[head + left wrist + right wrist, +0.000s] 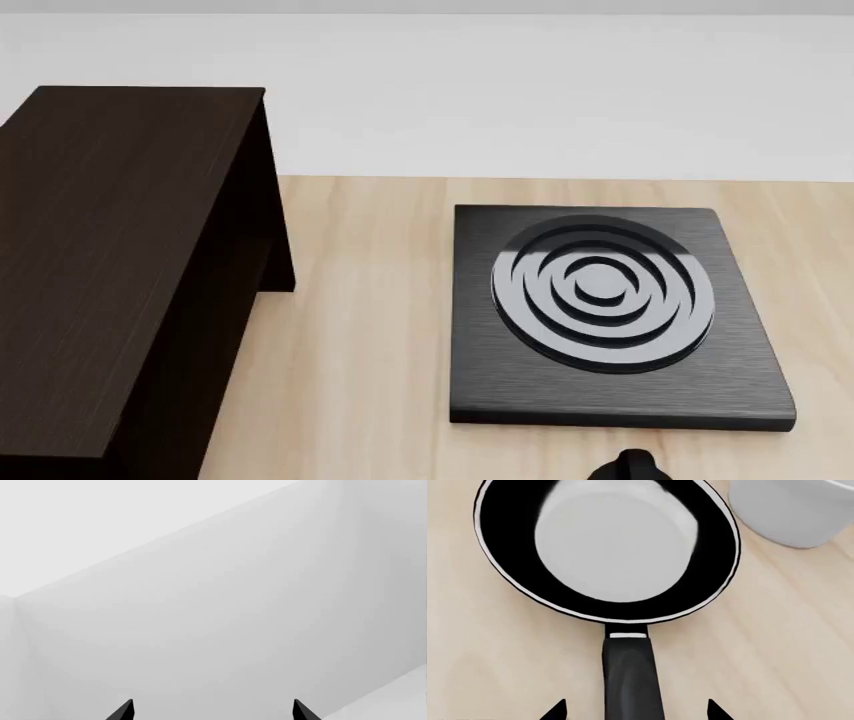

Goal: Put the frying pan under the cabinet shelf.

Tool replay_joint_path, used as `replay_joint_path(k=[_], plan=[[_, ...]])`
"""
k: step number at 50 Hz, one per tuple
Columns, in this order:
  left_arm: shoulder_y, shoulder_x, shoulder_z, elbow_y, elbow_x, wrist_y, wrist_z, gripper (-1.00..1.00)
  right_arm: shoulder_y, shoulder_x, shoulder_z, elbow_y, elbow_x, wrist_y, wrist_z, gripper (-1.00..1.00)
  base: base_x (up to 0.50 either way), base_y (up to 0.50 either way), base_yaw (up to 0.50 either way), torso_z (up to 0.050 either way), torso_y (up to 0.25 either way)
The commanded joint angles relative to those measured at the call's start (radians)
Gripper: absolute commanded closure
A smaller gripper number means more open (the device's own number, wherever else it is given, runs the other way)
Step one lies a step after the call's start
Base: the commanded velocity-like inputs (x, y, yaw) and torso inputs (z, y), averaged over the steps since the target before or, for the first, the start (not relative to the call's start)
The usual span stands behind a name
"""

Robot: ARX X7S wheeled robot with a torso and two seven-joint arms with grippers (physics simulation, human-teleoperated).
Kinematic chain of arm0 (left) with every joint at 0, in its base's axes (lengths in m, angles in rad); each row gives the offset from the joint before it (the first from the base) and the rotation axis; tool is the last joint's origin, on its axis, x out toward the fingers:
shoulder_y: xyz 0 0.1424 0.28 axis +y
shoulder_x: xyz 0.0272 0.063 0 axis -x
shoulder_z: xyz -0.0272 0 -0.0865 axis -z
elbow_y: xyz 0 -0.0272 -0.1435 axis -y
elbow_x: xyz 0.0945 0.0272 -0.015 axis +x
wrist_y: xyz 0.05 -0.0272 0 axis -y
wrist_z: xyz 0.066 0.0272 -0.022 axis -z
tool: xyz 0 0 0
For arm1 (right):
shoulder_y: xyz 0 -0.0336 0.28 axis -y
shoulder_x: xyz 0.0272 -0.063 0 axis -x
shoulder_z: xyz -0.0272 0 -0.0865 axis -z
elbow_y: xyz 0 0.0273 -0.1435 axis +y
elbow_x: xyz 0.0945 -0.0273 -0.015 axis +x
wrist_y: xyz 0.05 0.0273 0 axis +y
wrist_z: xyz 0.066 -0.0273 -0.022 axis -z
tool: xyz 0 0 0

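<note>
While the frying pan [607,550] lies flat on the wooden table [487,670], its long handle runs between the spread fingertips of the right gripper [635,712], which pinches nothing yet. A white bowl [790,510] stands just beside the rim, so a skewed lift could knock it. The pan does not show in the head view, where the cabinet shelf [120,260] stands at the table's left side beside a black square plate [607,400]; dragging the pan across might snag that plate. The left gripper [212,711] hangs spread and empty.
</note>
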Motion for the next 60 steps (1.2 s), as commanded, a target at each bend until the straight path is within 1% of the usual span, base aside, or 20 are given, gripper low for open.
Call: replay_joint_path(k=[1, 2, 3, 8, 13, 19, 24, 31, 33, 35, 38, 42, 47, 53, 60], plan=[[-0.002, 0.002, 0.001, 0.000, -0.009, 0.001, -0.008, -1.00, 0.005, -0.002, 0.004, 0.056, -0.005, -0.031, 0.000, -1.00, 0.00, 0.00, 0.00, 0.000, 0.000], [-0.003, 0.003, 0.002, -0.001, -0.009, 0.001, -0.008, -1.00, 0.006, -0.003, 0.000, 0.061, -0.005, -0.035, -0.002, -1.00, 0.00, 0.00, 0.00, 0.000, 0.000], [-0.004, 0.003, 0.003, -0.002, -0.010, 0.002, -0.008, -1.00, 0.010, -0.004, -0.003, 0.067, -0.007, -0.039, 0.000, 1.00, 0.00, 0.00, 0.00, 0.000, 0.000], [-0.016, 0.006, 0.003, -0.007, -0.014, 0.005, -0.007, -1.00, 0.003, -0.006, -0.003, 0.014, -0.001, -0.009, -0.009, 1.00, 0.00, 0.00, 0.00, 0.000, 0.000], [-0.034, 0.002, -0.003, -0.003, -0.021, -0.005, -0.008, -1.00, -0.022, -0.015, 0.008, -0.094, 0.006, 0.044, -0.014, 1.00, 0.00, 0.00, 0.00, 0.000, 0.000], [-0.073, -0.002, -0.017, 0.012, -0.033, -0.036, -0.007, -1.00, -0.036, -0.005, 0.017, -0.227, 0.008, 0.133, -0.018, 1.00, 0.00, 0.00, 0.00, 0.000, 0.000], [-0.079, -0.012, -0.029, 0.039, -0.044, -0.058, -0.010, -1.00, -0.045, 0.002, 0.026, -0.322, 0.013, 0.191, -0.024, 1.00, 0.00, 0.00, 0.00, 0.000, 0.002], [-0.104, -0.026, -0.045, 0.060, -0.056, -0.090, -0.012, -1.00, -0.040, 0.028, 0.039, -0.492, 0.022, 0.296, -0.035, 1.00, 0.00, 0.00, 0.00, 0.000, 0.001], [-0.107, -0.030, -0.050, 0.069, -0.060, -0.098, -0.013, -1.00, -0.019, 0.032, 0.061, -0.540, 0.042, 0.333, -0.046, 1.00, 0.00, 0.00, 0.00, 0.000, 0.000], [-0.106, -0.036, -0.059, 0.081, -0.065, -0.108, -0.014, -1.00, -0.020, 0.049, 0.046, -0.574, 0.030, 0.356, -0.039, 1.00, 0.00, 0.00, 0.00, 0.000, 0.000], [-0.108, -0.046, -0.067, 0.095, -0.070, -0.125, -0.017, -1.00, 0.003, 0.070, 0.060, -0.635, 0.044, 0.412, -0.049, 1.00, 0.00, 0.00, 0.00, 0.000, 0.000], [-0.124, -0.052, -0.073, 0.100, -0.077, -0.141, -0.016, -1.00, 0.008, 0.086, 0.065, -0.679, 0.052, 0.442, -0.060, 1.00, 0.00, 0.00, 0.00, 0.000, 0.003], [-0.151, -0.056, -0.079, 0.099, -0.081, -0.154, -0.018, -1.00, 0.008, 0.108, 0.073, -0.662, 0.054, 0.415, -0.074, 1.00, 0.00, 0.00, 0.00, 0.000, 0.000], [-0.169, -0.057, -0.076, 0.093, -0.087, -0.157, -0.015, -1.00, 0.030, 0.143, 0.073, -0.689, 0.059, 0.439, -0.082, 1.00, 0.00, 0.00, 0.00, 0.000, 0.002], [-0.178, -0.071, -0.077, 0.087, -0.090, -0.157, -0.016, -1.00, 0.077, 0.206, 0.047, -0.777, 0.077, 0.533, -0.097, 1.00, 0.00, 0.00, 0.00, 0.000, 0.001]])
